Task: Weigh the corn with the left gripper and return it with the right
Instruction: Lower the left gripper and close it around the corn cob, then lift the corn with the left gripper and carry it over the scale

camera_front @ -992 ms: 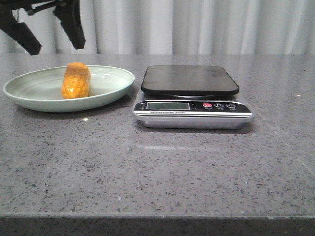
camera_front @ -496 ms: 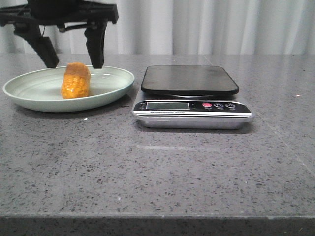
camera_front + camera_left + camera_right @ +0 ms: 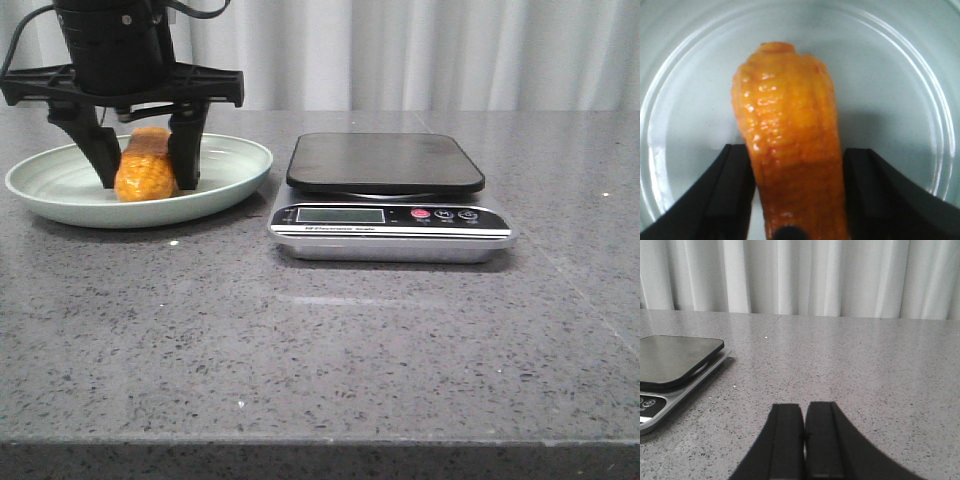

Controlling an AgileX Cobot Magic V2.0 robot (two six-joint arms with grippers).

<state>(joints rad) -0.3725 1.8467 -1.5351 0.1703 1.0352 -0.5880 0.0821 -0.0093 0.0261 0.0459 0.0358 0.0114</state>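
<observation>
The orange-yellow corn [image 3: 147,163] lies in a pale green plate [image 3: 232,166] at the table's left. My left gripper [image 3: 143,184] has come down over it, one black finger on each side of the cob, jaws open, with a thin gap showing at one finger. In the left wrist view the corn [image 3: 785,110] runs lengthwise between the fingers of the left gripper [image 3: 797,150], over the plate [image 3: 900,75]. My right gripper [image 3: 804,407] is shut and empty, low over bare table; it is out of the front view.
A digital kitchen scale [image 3: 385,165] with a black platform and silver front panel stands right of the plate; its corner also shows in the right wrist view [image 3: 670,360]. White curtains hang behind the grey speckled table.
My left gripper has dropped from above the plate until its open fingers straddle the corn. The corn has shifted slightly left on the plate; the plate and scale have not moved.
</observation>
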